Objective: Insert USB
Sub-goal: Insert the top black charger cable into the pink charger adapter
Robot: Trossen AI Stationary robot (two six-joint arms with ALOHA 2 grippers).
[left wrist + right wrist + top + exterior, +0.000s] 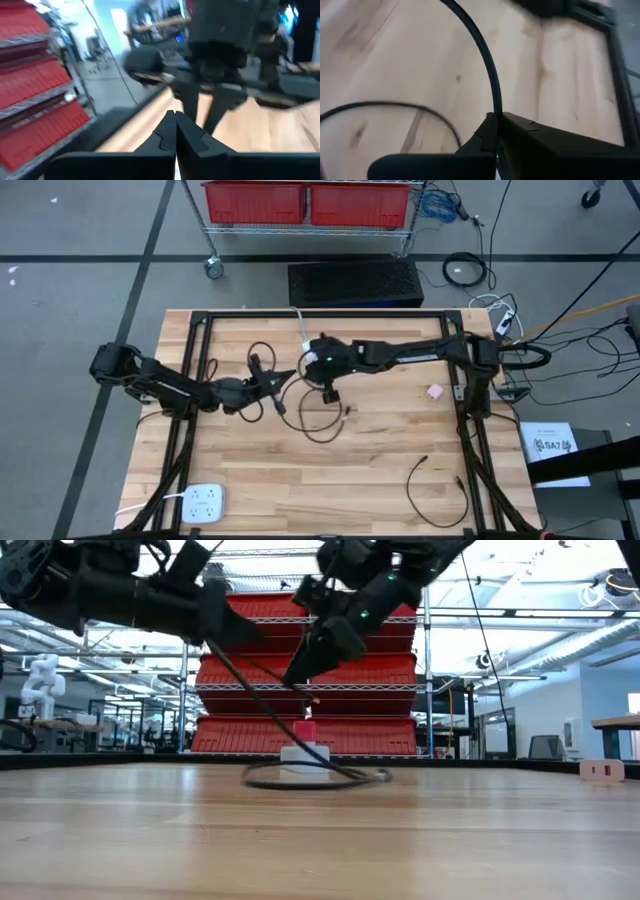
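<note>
From overhead you look straight down on the whole table [350,460] and both arms. Your low camera sits at board height, facing level across the wood toward the red bins [310,670] (the overhead view catches them too, past the far edge). Each wrist camera peers along its own fingers, very near; the left one faces the other arm.

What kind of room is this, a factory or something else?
Probably a robotics lab or workshop: a wooden table with loose cables, red storage bins on wire shelving, and another white robot standing in the background.
</note>
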